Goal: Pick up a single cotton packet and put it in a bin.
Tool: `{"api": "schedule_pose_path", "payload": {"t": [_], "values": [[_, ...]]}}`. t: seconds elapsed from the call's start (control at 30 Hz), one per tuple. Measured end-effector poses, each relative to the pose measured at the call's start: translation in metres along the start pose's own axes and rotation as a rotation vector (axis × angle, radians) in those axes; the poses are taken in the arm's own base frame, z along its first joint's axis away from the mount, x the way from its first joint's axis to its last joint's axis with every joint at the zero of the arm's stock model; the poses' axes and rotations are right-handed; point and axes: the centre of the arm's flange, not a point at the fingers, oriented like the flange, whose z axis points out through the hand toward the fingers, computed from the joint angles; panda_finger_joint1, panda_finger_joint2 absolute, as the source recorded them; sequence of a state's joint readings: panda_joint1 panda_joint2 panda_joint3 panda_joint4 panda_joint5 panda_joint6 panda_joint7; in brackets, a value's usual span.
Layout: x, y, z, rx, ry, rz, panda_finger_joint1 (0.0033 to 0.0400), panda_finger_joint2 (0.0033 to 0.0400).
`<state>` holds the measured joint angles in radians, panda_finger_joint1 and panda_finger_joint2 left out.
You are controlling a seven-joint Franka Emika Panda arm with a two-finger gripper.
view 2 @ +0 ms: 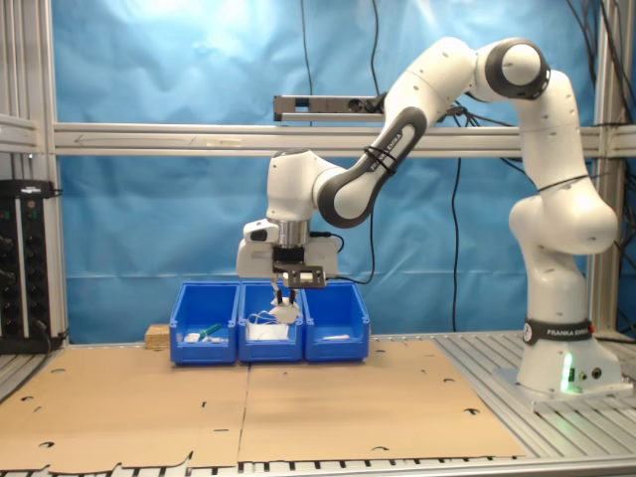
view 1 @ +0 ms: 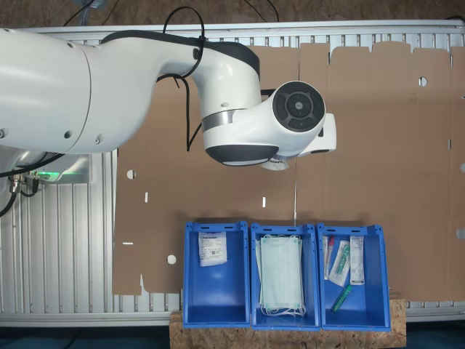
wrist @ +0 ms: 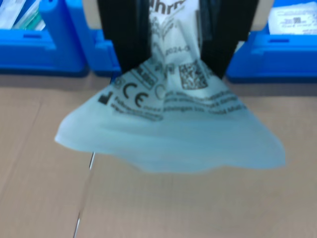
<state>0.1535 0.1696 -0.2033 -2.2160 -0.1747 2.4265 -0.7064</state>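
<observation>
one cotton packet (wrist: 171, 134) hangs pinched between the two dark fingers (wrist: 126, 34) of the gripper (view 2: 287, 298), its lower edge fanned out above the cardboard sheet (wrist: 44, 198) in the wrist view. in the second exterior view the gripper holds it in the air just in front of the row of three blue crates. in the first exterior view the bin (view 1: 216, 307) holding one white packet (view 1: 213, 248) stands beside the mask crate (view 1: 285, 320) and the syringe crate (view 1: 356, 318), along the cardboard's edge.
</observation>
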Motion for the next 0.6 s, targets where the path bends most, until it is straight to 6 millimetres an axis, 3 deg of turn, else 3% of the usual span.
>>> {"api": "schedule_pose_path", "payload": {"t": [0.27, 0.6], "values": [[-0.029, 0.019, -0.018, 0.010, -0.014, 0.063, 0.0067, 0.0067], [-0.081, 0.051, -0.014, 0.028, -0.058, 0.163, 0.0067, 0.0067]]}}
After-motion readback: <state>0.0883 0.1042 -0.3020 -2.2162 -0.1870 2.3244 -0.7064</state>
